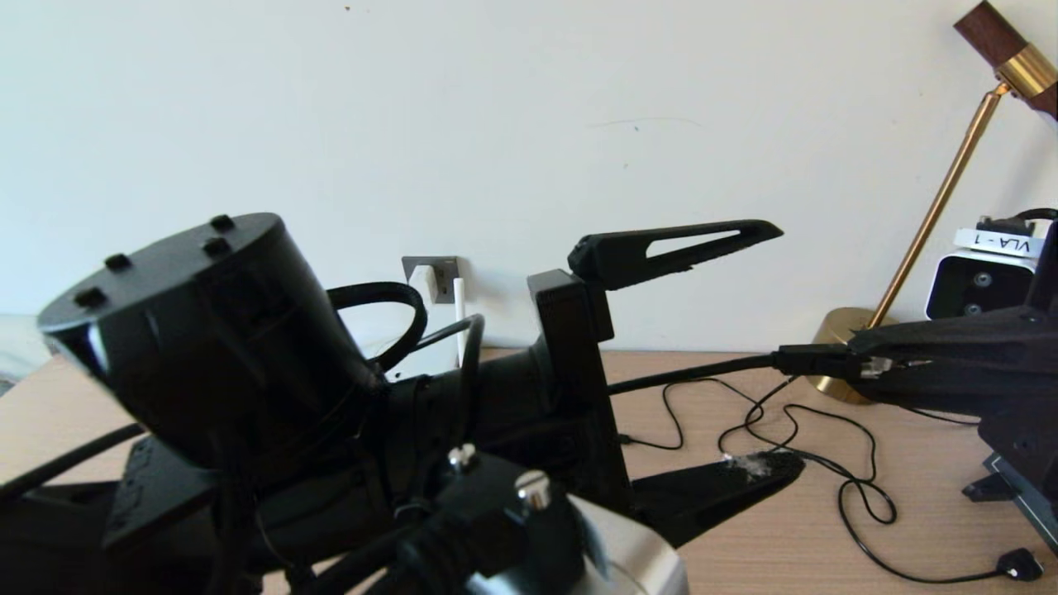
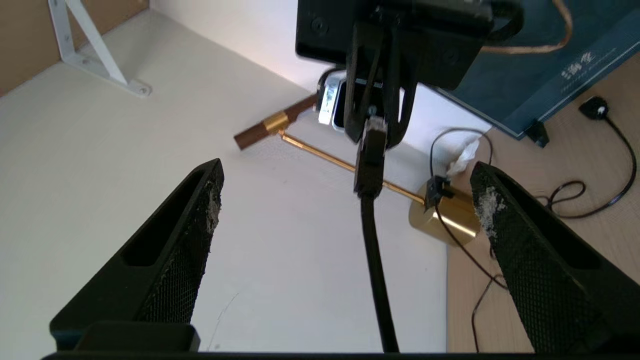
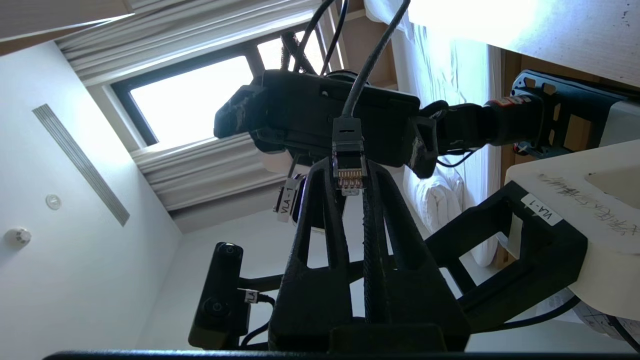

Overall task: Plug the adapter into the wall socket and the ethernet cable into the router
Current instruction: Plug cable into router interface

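From the head camera, I see my left gripper (image 1: pixel 744 351) filling the middle of the frame above the wooden desk (image 1: pixel 785 529), its two black fingers spread as wide as they go, one raised against the wall, the other low over the desk, with the ethernet cable running between them. Behind the arm, the dark grey wall socket (image 1: pixel 431 273) sits on the wall just above desk level with the white adapter (image 1: pixel 426 281) seated in it; a white stick (image 1: pixel 459 318) stands just beside it. At the right edge, my right gripper (image 1: pixel 897 364) is pinched tight on the clear plug of the ethernet cable (image 1: pixel 702 373), whose thick black run stretches back toward the left arm. A brass lamp (image 1: pixel 934 215) stands behind it, and a thin black cord (image 1: pixel 860 487) loops across the desk to a small black plug (image 1: pixel 1022 565).

The left wrist camera looks between its own parted fingers (image 2: pixel 505 235) at the right gripper (image 2: pixel 372 131) opposite, which holds the ethernet cable (image 2: pixel 375 260) by the plug end; the cable runs straight back toward this camera. The lamp (image 2: pixel 445 215) shows beyond it.

The right wrist camera shows its fingers (image 3: pixel 325 210) closed on the plug, gold contacts facing the lens, the ethernet cable (image 3: pixel 367 65) rising away past the left arm. I cannot see the router in any view.
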Tool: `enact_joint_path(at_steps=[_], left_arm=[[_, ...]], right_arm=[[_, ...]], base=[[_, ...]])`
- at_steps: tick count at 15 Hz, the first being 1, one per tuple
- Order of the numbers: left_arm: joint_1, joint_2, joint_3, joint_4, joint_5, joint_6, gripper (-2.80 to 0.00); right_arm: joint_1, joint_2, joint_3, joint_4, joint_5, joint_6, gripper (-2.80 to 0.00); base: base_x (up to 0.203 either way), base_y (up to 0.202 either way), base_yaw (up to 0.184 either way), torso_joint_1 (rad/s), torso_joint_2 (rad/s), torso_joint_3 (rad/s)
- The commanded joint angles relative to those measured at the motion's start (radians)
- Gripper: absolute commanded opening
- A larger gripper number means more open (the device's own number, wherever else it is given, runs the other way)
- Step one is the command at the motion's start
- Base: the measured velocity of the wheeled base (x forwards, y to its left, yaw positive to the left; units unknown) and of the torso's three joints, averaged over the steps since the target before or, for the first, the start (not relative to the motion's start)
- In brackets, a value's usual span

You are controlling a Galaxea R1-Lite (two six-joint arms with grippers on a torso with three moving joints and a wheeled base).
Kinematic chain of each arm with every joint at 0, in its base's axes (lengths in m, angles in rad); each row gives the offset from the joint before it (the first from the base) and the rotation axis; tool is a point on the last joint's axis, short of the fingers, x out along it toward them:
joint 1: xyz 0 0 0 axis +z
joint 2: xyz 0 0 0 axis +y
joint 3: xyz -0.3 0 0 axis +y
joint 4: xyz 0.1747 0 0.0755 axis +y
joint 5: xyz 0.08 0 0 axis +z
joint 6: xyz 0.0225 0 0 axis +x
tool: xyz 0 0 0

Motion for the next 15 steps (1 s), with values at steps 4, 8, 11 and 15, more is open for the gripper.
enact_joint_path(at_steps=[4,8,11,15], left_arm=[[0.018,0.052,-0.008,-0.053,-0.055,0.007,0.00],[0.017,0.080,-0.022,-0.056,-0.055,0.007,0.00],[0.018,0.089,-0.030,-0.056,-0.055,0.005,0.00],[0.018,0.087,-0.025,-0.056,-0.059,0.004,0.00]], right_arm=[[0.000,0.000,-0.001,-0.001,0.039,0.008,-2.80],[0.002,0.002,0.001,-0.004,0.042,0.005,-2.80],[0.002,0.005,0.002,-0.004,0.042,0.002,-2.80],[0.002,0.006,0.007,-0.005,0.041,0.002,-2.80]], base=[[0.000,0.000,0.000,0.000,0.00,0.000],[0.000,0.000,0.000,0.000,0.00,0.000],[0.000,0.000,0.000,0.000,0.00,0.000],[0.000,0.000,0.000,0.000,0.00,0.000]])
